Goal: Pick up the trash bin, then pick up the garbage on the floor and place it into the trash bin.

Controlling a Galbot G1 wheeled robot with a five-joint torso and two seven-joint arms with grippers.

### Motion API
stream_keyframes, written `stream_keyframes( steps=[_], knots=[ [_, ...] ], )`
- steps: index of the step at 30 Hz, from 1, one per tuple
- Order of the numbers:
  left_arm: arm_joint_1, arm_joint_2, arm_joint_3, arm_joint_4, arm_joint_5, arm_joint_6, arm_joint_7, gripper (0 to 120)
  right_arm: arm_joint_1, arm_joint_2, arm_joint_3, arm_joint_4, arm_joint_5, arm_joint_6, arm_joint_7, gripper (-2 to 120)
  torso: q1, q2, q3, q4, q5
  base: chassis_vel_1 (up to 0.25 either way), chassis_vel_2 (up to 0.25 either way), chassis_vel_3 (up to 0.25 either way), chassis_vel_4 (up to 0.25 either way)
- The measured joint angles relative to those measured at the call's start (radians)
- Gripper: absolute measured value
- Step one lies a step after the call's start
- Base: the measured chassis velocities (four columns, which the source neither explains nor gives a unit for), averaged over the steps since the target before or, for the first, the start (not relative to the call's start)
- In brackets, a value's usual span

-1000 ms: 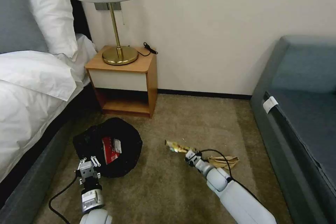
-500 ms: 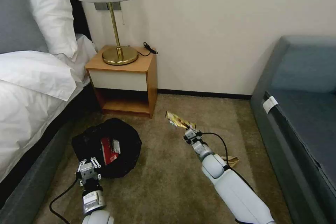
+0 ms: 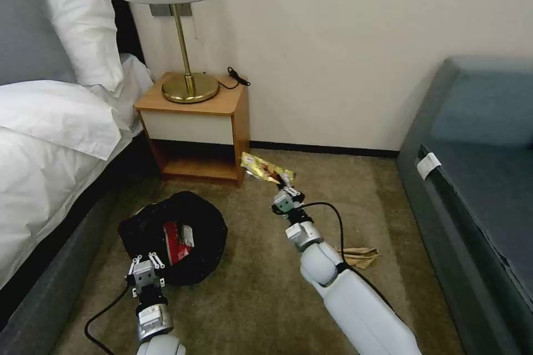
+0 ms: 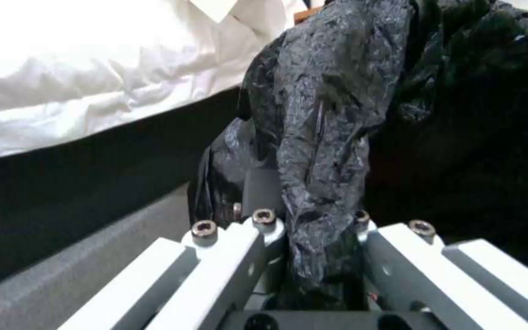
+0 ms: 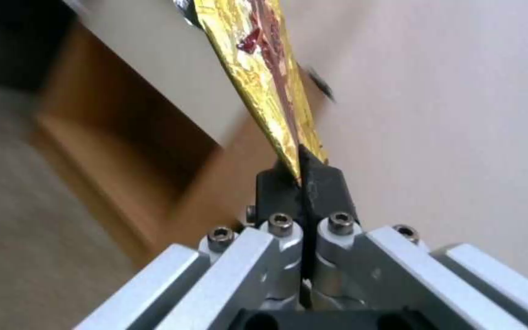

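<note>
The trash bin hangs low over the carpet beside the bed, its black liner bag draped over the rim. My left gripper is shut on the near rim, with liner pinched between its fingers. One piece of garbage, a red-white snack bag, lies inside the bin. My right gripper is shut on one end of the gold-brown candy wrapper, held in the air right of the bin. A tan paper wad lies on the carpet beside my right arm.
A wooden nightstand with a brass lamp stands against the wall behind the bin. The bed runs along the left and a grey sofa along the right. Open carpet lies between them.
My right gripper has lifted the candy wrapper off the carpet and carried it up and to the left, towards the nightstand. The left gripper with the bin has shifted only slightly.
</note>
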Motion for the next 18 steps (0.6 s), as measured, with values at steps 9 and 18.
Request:
stream_keyframes(
  steps=[9, 18],
  knots=[
    [-0.019, -0.002, -0.001, 0.028, -0.008, 0.000, 0.000, 3, -0.051, 0.001, -0.113, 0.101, 0.016, 0.065, -0.070, 0, 0.000, 0.000, 0.000, 0.0000, 0.0000, 0.000, 0.000, 0.000, 0.000],
    [-0.024, -0.007, 0.003, 0.018, -0.009, 0.014, 0.000, 3, -0.043, 0.028, -0.189, 0.080, 0.049, 0.115, -0.146, 0, 0.000, 0.000, 0.000, 0.0000, 0.0000, 0.000, 0.000, 0.000, 0.000]
  ],
)
